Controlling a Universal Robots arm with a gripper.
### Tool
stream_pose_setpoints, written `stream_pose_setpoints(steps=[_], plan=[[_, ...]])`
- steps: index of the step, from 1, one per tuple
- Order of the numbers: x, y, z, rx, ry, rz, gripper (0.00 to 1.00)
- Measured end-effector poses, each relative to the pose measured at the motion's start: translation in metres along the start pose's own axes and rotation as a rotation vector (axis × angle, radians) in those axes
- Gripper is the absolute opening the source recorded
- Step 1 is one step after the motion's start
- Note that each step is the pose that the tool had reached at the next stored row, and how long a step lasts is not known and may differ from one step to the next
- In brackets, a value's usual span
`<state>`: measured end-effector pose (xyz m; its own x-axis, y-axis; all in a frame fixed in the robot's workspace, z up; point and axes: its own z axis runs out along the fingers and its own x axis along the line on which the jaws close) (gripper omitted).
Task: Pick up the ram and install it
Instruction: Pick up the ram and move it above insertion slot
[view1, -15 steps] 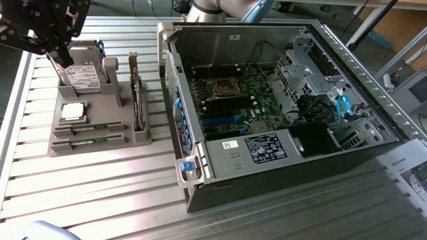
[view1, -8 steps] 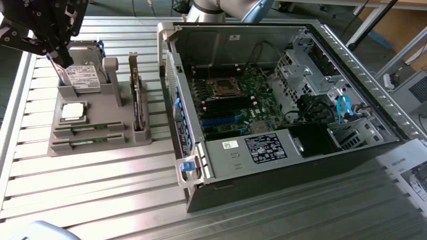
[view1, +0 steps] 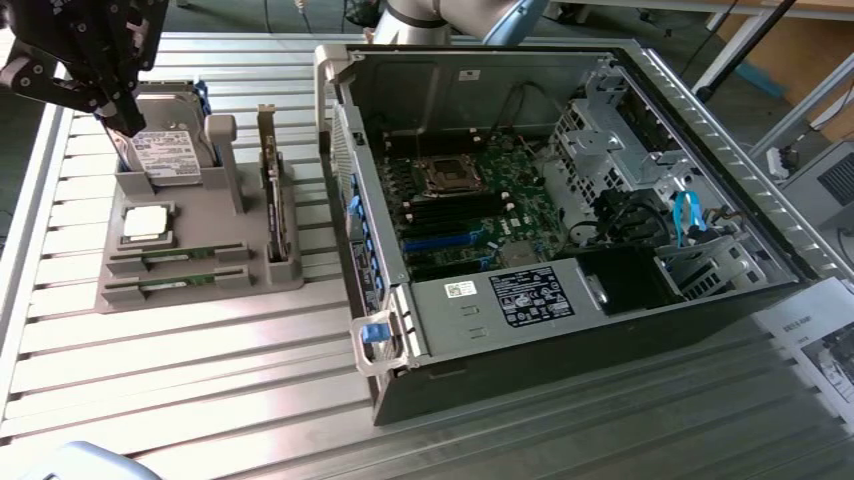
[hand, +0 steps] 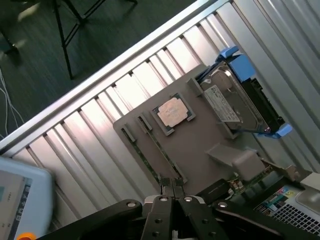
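Two ram sticks (view1: 178, 257) lie edge-up in the slots of a grey holder (view1: 200, 225) at the exterior view's left, the second (view1: 174, 285) nearer the holder's front edge. In the wrist view the ram (hand: 161, 152) shows as a thin green strip just ahead of my fingers. My gripper (view1: 130, 122) hangs high over the holder's far end, by the hard drive, apart from the ram. Its black fingertips (hand: 172, 186) are shut together with nothing between them. The open computer case (view1: 561, 200) lies to the exterior view's right, with the motherboard's memory slots (view1: 447, 207) exposed.
The holder also carries a hard drive in a blue frame (view1: 167, 150), a square silver processor (view1: 144, 222) and an upright card with a metal bracket (view1: 274, 195). All of it rests on a ribbed metal table (view1: 200, 380). A tablet's corner (hand: 20, 200) lies at the table's edge.
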<state>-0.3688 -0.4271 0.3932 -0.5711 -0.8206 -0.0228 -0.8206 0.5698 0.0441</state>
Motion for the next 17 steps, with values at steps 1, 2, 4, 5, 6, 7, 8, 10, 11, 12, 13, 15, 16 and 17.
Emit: stream_pose_setpoints(steps=[1,2,4,5,6,7,8,10,11,12,13,15,16,17], plan=[[0.0,0.0,0.0,-0.0003,0.0006,-0.013,0.1],[0.0,0.0,0.0,-0.0006,0.0012,-0.026,0.1],[0.0,0.0,0.0,-0.0012,0.0024,-0.053,0.1],[0.0,0.0,0.0,-0.0015,0.0029,-0.065,0.1],[0.0,0.0,0.0,-0.0018,0.0034,-0.079,0.1],[0.0,0.0,0.0,-0.0021,0.0041,-0.091,0.1],[0.0,0.0,0.0,-0.0024,0.0047,-0.104,0.1],[0.0,0.0,0.0,-0.003,0.0058,-0.129,0.1],[0.0,0.0,0.0,-0.0033,0.0063,-0.142,0.1],[0.0,0.0,0.0,-0.0035,0.0069,-0.154,0.1],[0.0,0.0,0.0,-0.0038,0.0074,-0.166,0.1],[0.0,0.0,0.0,-0.0044,0.0085,-0.19,0.1],[0.0,0.0,0.0,-0.0047,0.009,-0.203,0.1],[0.0,0.0,0.0,-0.0049,0.0095,-0.214,0.1]])
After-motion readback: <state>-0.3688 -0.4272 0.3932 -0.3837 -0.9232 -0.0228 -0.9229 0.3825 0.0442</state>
